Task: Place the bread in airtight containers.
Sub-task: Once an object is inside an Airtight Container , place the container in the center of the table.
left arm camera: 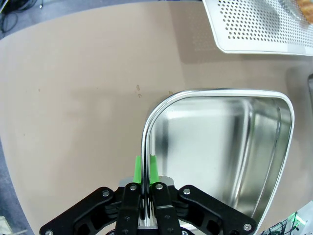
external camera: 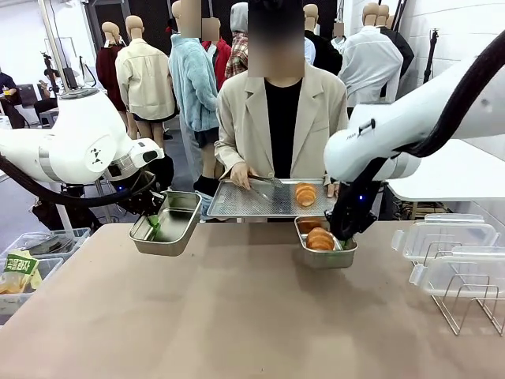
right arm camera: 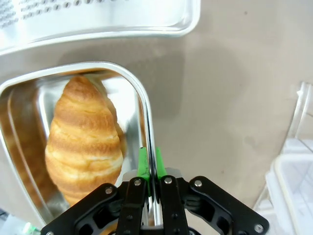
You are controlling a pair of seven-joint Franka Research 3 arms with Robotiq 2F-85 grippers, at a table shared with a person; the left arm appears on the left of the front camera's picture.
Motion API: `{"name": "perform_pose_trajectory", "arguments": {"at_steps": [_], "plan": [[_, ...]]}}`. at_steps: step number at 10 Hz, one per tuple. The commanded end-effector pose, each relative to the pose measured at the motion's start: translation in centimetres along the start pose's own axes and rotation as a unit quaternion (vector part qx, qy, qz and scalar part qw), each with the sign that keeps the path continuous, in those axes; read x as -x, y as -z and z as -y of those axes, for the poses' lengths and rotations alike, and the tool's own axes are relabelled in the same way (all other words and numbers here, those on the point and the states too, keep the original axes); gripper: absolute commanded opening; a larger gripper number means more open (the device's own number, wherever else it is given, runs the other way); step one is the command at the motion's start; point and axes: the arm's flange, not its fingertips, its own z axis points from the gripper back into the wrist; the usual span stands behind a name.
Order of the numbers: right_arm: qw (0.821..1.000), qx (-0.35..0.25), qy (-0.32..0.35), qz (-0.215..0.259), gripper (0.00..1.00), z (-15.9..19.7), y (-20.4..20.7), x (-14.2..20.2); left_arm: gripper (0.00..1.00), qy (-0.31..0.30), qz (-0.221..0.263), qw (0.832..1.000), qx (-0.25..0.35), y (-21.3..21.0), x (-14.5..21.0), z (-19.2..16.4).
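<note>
Beside the tray (external camera: 252, 204), left claw (left arm camera: 145, 167) clamps the rim of the empty tin (left arm camera: 220, 142), right claw (right arm camera: 150, 162) that of the filled tin (right arm camera: 141, 95), presumably steadying the first for loading and setting the second down.

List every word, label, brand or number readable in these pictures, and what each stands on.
Nothing reads clearly.
Green packet, in the bin at left: print too blurred to read.
Right arm: small dark marking, too small to read.
Left arm: round dark mark, too small to read.
Left tin, right tin, perforated tray: no lettering.
</note>
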Motion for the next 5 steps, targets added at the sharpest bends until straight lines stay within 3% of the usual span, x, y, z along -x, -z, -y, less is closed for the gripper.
{"name": "perform_pose_trajectory", "arguments": {"at_steps": [1,3,5], "plan": [[1.000,-0.005,0.015,0.006,0.00,0.7,1.3,-0.1,0.00,0.003,0.003,1.000,-0.004,-0.3,-0.1,-0.1],[1.000,0.003,0.020,-0.001,0.00,1.3,2.5,0.2,0.00,0.003,0.003,1.000,-0.004,-0.3,-0.1,-0.1],[1.000,0.014,0.019,0.016,0.33,0.9,1.5,1.8,0.00,0.003,0.003,1.000,-0.004,-0.3,-0.1,-0.1]]}}
